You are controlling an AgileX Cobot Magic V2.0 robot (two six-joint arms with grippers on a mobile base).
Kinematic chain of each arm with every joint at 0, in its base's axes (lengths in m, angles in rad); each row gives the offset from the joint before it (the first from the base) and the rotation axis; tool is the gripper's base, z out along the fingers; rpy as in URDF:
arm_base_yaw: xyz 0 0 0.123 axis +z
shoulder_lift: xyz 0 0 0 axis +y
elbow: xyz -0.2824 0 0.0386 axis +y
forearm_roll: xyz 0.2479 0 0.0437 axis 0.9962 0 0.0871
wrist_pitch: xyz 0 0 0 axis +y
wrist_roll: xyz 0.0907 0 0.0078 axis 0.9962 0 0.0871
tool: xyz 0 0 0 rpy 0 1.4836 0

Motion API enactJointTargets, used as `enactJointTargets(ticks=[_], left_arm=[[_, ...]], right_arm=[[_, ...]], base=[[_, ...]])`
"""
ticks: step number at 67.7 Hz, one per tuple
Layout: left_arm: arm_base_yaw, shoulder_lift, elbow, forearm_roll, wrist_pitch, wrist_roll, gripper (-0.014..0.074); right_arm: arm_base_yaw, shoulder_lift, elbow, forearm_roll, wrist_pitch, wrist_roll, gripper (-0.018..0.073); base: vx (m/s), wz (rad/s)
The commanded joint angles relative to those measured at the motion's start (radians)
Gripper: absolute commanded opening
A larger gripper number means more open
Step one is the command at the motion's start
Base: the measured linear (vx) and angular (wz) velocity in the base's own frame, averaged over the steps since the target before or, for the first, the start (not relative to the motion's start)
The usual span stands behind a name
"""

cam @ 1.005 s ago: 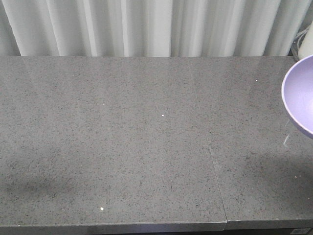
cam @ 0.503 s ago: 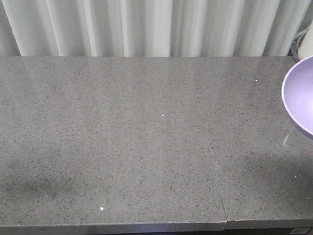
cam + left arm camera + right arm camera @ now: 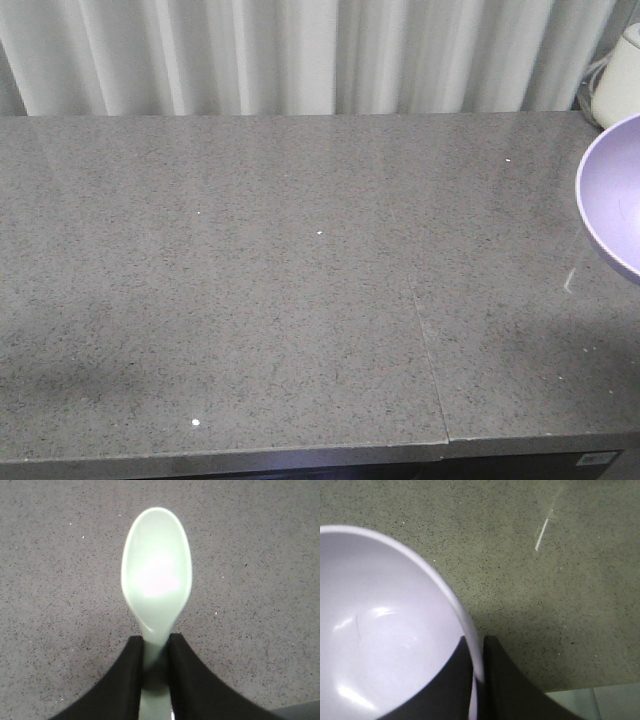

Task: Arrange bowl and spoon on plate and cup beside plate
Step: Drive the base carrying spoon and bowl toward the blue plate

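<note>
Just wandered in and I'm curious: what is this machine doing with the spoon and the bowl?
A two-armed robot holds one item in each arm. The left gripper has its jaws shut on the handle of a pale mint-green plastic spoon, scoop pointing away. The right gripper pinches the rim of a glossy lavender-purple plastic bowl over the right end of the grey speckled stone tabletop. No plate or cup is in view.
</note>
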Motion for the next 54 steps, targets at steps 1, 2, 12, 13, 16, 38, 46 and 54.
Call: enactJointTargets(ticks=[1,2,12,13,16,38,46,54], left_arm=[[-0.005,-0.017,-0.020,-0.012,-0.024,0.001,-0.0006],[-0.005,-0.017,-0.020,-0.012,-0.024,0.001,-0.0006],[-0.005,-0.017,-0.020,-0.012,-0.024,0.001,-0.0006],[-0.005,-0.017,-0.020,-0.012,-0.024,0.001,-0.0006],[-0.005,-0.017,-0.020,-0.012,-0.024,0.001,-0.0006],[-0.005,-0.017,-0.020,-0.012,-0.024,0.001,-0.0006],[-0.005,-0.017,-0.020,-0.012,-0.024,0.001,-0.0006],[-0.005,-0.017,-0.020,-0.012,-0.024,0.001,-0.0006]], right_arm=[[-0.007,-0.012,-0.026,-0.011,-0.056,-0.007,-0.0011],[-0.007,-0.012,-0.026,-0.011,-0.056,-0.007,-0.0011],[-0.007,-0.012,-0.026,-0.011,-0.056,-0.007,-0.0011],[-0.007,-0.012,-0.026,-0.011,-0.056,-0.007,-0.0011],[-0.007,-0.012,-0.026,-0.011,-0.056,-0.007,-0.0011],[-0.007,-0.012,-0.026,-0.011,-0.055,-0.007,-0.0011],[-0.007,-0.012,-0.026,-0.011,-0.055,-0.007,-0.0011],[-0.007,-0.012,-0.026,-0.011,-0.055,-0.007,-0.0011]], base=[[-0.03,-0.13],[-0.03,-0.13],[-0.04,-0.17],[-0.04,-0.20],[-0.04,-0.21],[-0.04,-0.28],[-0.06,-0.36],[-0.07,-0.42]])
